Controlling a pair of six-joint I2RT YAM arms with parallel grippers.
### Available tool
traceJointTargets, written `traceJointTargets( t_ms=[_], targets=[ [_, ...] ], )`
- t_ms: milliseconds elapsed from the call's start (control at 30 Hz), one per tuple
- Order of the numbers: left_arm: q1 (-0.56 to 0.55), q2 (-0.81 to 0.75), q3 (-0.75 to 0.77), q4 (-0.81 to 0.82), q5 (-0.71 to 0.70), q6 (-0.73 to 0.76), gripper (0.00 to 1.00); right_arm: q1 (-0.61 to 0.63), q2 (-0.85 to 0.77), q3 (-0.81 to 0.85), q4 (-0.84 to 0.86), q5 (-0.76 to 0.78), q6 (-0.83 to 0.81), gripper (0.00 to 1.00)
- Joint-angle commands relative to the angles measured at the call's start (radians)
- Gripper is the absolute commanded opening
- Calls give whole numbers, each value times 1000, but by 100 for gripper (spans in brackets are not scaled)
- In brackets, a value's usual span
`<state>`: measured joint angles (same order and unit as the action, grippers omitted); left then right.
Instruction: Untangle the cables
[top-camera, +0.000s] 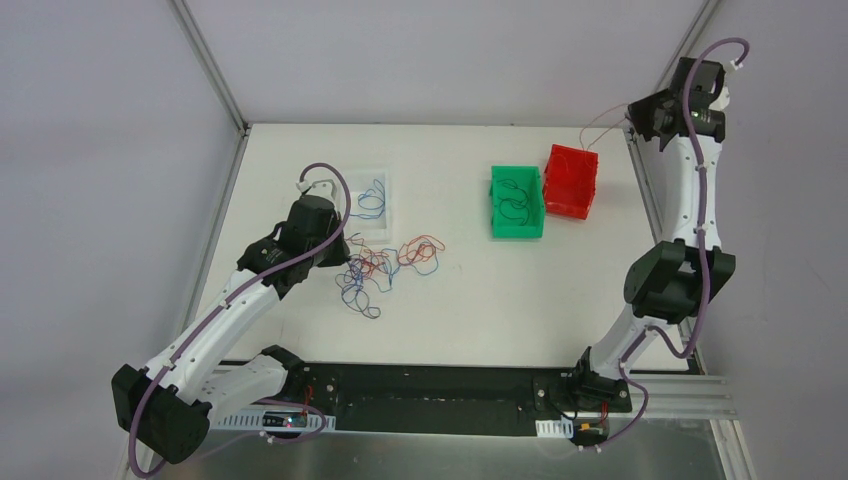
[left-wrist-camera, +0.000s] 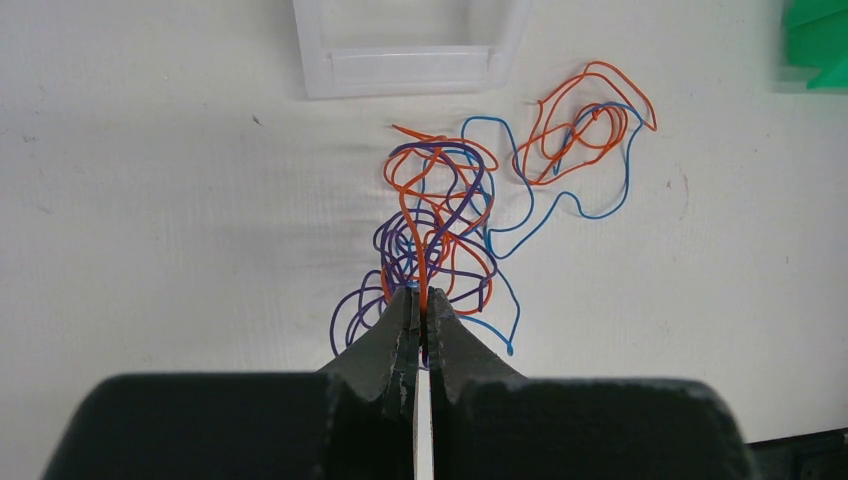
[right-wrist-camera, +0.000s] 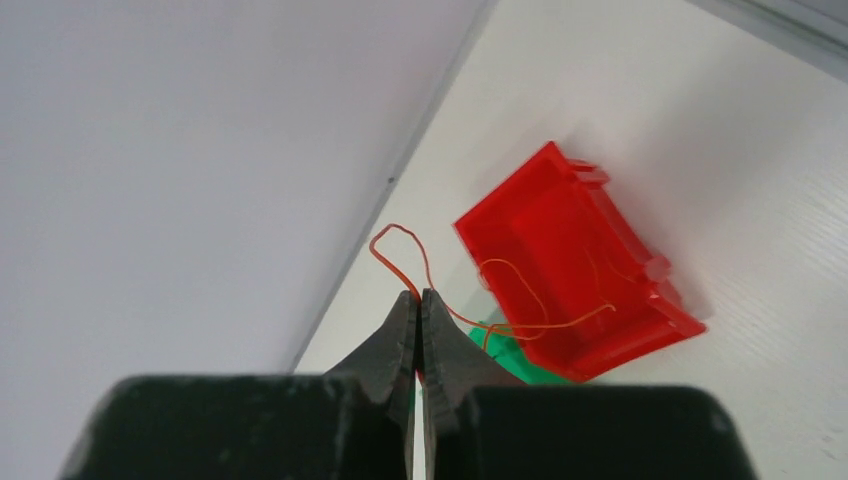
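Orange, blue and purple strands sit knotted in one tangle of cables (top-camera: 368, 272) on the white table (top-camera: 500, 300), left of centre, just in front of a clear tray (top-camera: 389, 180). A loose blue wire (top-camera: 372, 200) lies in that tray. A smaller orange-and-blue loop (left-wrist-camera: 585, 130) trails off the right side of the knot, joined to it by a blue run. Left gripper (left-wrist-camera: 421, 305) is at the left edge of the knot. Its jaws are pinched together on one orange strand (left-wrist-camera: 417, 265), which runs straight up from the tips into the mass. Right gripper (right-wrist-camera: 419, 300) is raised at the far right corner, above and beyond the red bin (right-wrist-camera: 520, 230). Its jaws are clamped on a thin red wire (right-wrist-camera: 395, 245), which arches in a small loop past the tips. The rest of this wire drapes down over the bin's rim and into its interior. Green bin (top-camera: 495, 205) stands just left of the red one, nearly touching it. A black wire (top-camera: 515, 200) is coiled inside the green bin. The two arms are well apart.
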<state>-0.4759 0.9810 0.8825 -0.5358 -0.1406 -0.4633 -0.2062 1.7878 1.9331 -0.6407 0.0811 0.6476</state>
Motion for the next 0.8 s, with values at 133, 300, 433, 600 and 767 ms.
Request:
traceJointTargets(
  t_ms=[133,300,433,600,767],
  targets=[
    [5,-18,41,16,5,2,0,26,66,250,1,-257,5,0],
    [5,-25,42,16,7,3,0,30,70,294,-16,-224,5,0],
    [4,-22,47,16,12,4,0,24,78,349,-29,-198,14,0],
    [5,-15,51,16,15,3,0,19,117,474,-51,-224,48,0],
    [5,-11,58,16,21,4,0,19,126,522,-46,-222,68,0]
  ],
)
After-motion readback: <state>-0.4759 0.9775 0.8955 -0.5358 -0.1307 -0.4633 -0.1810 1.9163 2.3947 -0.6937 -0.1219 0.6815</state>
